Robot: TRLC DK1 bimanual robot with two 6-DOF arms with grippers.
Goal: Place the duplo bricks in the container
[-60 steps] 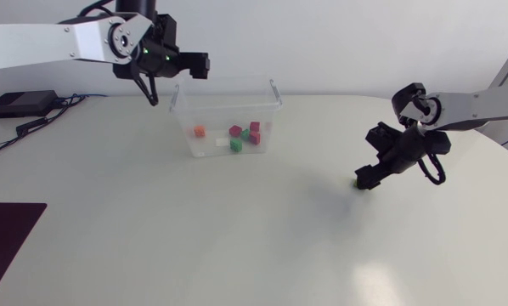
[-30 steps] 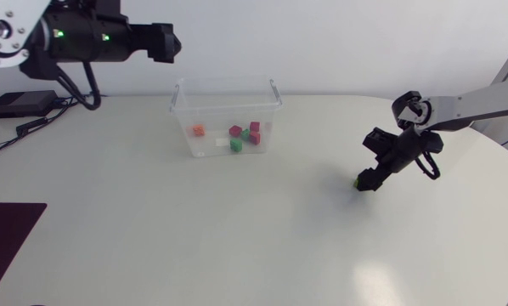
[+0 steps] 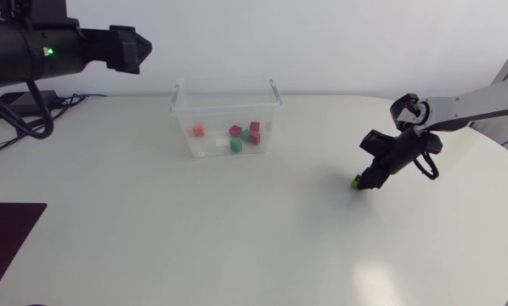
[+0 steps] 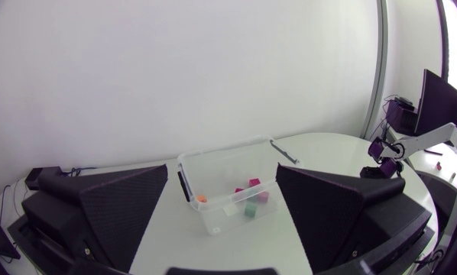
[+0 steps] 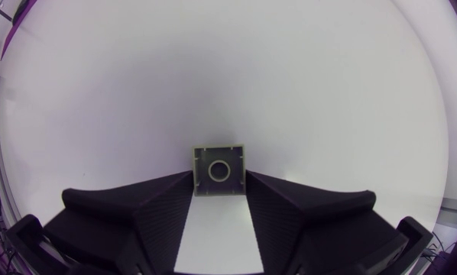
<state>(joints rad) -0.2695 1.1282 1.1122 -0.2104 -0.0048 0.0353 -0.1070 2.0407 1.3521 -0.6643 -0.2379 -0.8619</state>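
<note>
Head view, left fingers: my left fingers (image 3: 133, 51) hang high at the far left, pointing right toward the container (image 3: 226, 87), left of it and well apart.
Head view, container: a clear tub at the far middle of the white surface (image 3: 194, 238). Inside lie an orange brick (image 3: 199, 131), three red bricks (image 3: 254, 132) and two green bricks (image 3: 235, 145).
Head view, right fingers: my right fingers (image 3: 364, 178) are down at the surface on the right, well apart from the container. A yellow-green brick (image 3: 355, 182) is at their tips.
Head view, mat: a dark mat (image 3: 8, 234) lies at the near left edge.
Left wrist view, left fingers: they stand wide apart and hold nothing.
Left wrist view, container: it sits ahead of the gap between my fingers, with the coloured bricks on its floor. My right arm (image 4: 412, 143) shows small, far off to the right.
Right wrist view, right fingers: they are closed in on the yellow-green brick, one finger touching each side.
Right wrist view, brick: its square face with a round ring turns toward me, with the white surface behind it.
</note>
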